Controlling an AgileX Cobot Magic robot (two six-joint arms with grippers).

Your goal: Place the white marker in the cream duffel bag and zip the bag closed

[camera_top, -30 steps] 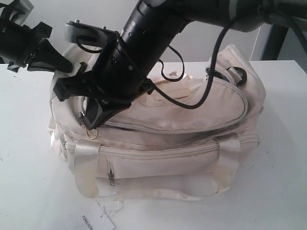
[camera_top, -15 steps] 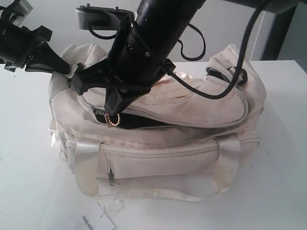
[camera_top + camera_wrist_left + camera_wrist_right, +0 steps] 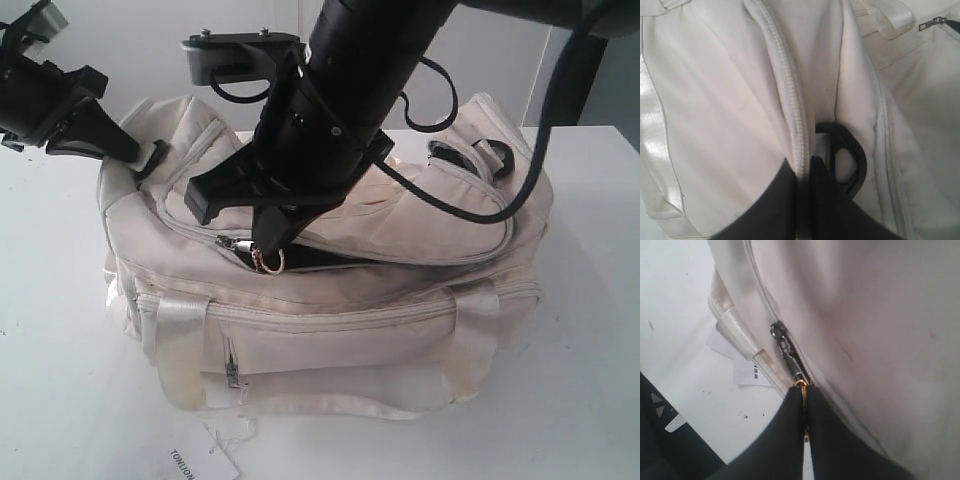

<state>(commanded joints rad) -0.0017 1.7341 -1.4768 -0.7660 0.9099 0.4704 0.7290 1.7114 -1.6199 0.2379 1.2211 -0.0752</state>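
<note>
Nearest the camera, on the white table (image 3: 590, 400), a paper tag (image 3: 205, 462) lies below the cream duffel bag (image 3: 420, 330). On the bag's top, the right gripper (image 3: 268, 246) is clamped on the gold ring zip pull (image 3: 271, 263), probably to drag the slider along. A dark gap beside it shows the zip is unfinished. At the far end, the left gripper (image 3: 143, 158) pinches the bag's zip seam beside a black strap ring (image 3: 850, 160), apparently to brace the fabric taut. The white marker is not visible, presumably inside.

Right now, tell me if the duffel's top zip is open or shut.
Partly open: on the cream duffel bag a dark gap shows beside the gold ring pull, pinched by the right gripper.
</note>
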